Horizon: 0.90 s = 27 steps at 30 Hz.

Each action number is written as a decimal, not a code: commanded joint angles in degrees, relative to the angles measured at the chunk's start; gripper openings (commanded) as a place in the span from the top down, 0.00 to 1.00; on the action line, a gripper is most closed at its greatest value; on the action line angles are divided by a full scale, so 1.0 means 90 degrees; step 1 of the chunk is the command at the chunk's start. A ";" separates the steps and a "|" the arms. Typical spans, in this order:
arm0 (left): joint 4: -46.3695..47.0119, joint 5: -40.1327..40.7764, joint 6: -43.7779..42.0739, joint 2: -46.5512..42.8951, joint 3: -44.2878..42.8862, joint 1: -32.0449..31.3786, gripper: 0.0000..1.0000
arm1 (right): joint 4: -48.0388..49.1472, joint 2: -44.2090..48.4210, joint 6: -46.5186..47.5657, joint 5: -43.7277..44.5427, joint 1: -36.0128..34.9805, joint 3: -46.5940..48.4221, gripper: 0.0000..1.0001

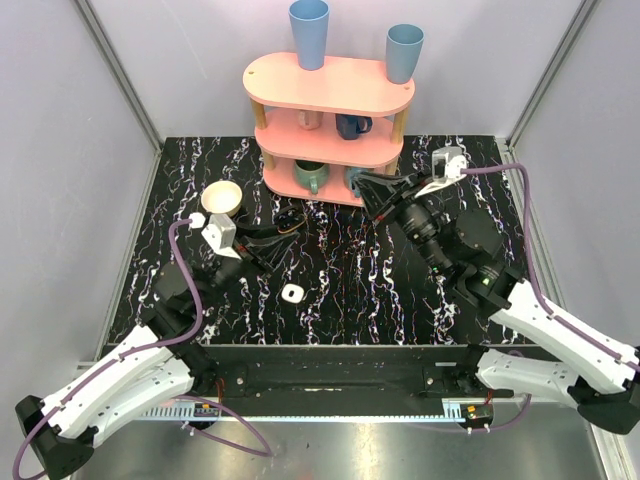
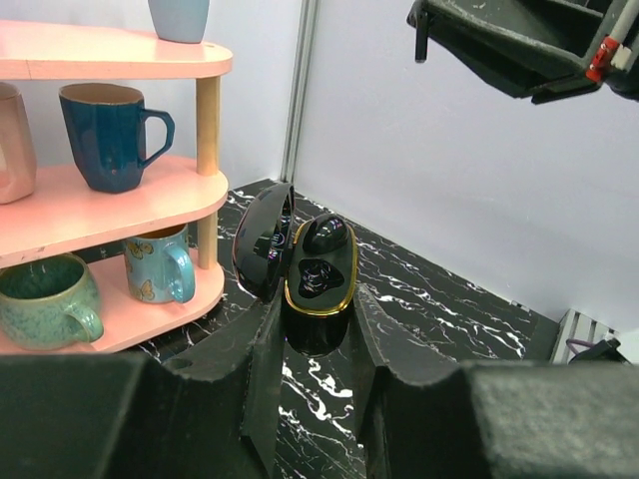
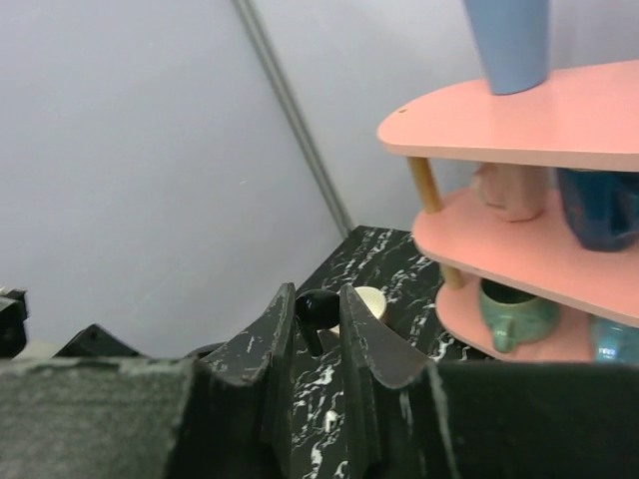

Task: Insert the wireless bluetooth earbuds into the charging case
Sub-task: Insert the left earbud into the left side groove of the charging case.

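Note:
My left gripper (image 2: 318, 304) is shut on a glossy black charging case (image 2: 319, 261) with a gold rim. It holds the case above the table with the lid (image 2: 262, 239) swung open to the left. Two dark wells show inside; an earbud sits in the upper one. In the top view the case (image 1: 291, 224) is in front of the pink shelf's left part. My right gripper (image 3: 318, 299) is shut on a black earbud (image 3: 319, 309), stem hanging down, held in the air. In the top view the right gripper (image 1: 372, 188) is near the shelf's bottom tier.
A pink three-tier shelf (image 1: 330, 85) with mugs and cups stands at the back centre. A cream bowl (image 1: 221, 197) sits at the back left. A tiny white rounded-square piece (image 1: 292, 293) with a dark centre lies on the black marble table (image 1: 360, 280).

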<state>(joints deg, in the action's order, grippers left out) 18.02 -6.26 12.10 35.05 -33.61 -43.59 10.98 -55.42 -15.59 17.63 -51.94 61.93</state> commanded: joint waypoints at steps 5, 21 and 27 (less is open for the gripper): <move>0.0673 -0.0163 0.0082 0.0022 -0.0036 0.0010 1.00 | 0.1230 -0.0580 0.0462 0.0346 -0.1171 0.0042 0.89; 0.0868 -0.0193 0.0043 -0.0027 0.0140 0.0000 1.00 | 0.1534 -0.1440 0.1020 0.0336 -0.2129 0.0501 0.88; 0.1190 -0.0329 -0.0055 -0.0047 0.0345 0.0000 1.00 | 0.1417 -0.1596 0.1146 0.0424 -0.2178 0.0550 0.88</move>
<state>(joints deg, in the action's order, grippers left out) 22.85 -7.40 12.08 35.57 -31.53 -43.59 22.46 -69.19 -7.33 19.68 -70.59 64.23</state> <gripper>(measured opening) 0.312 0.252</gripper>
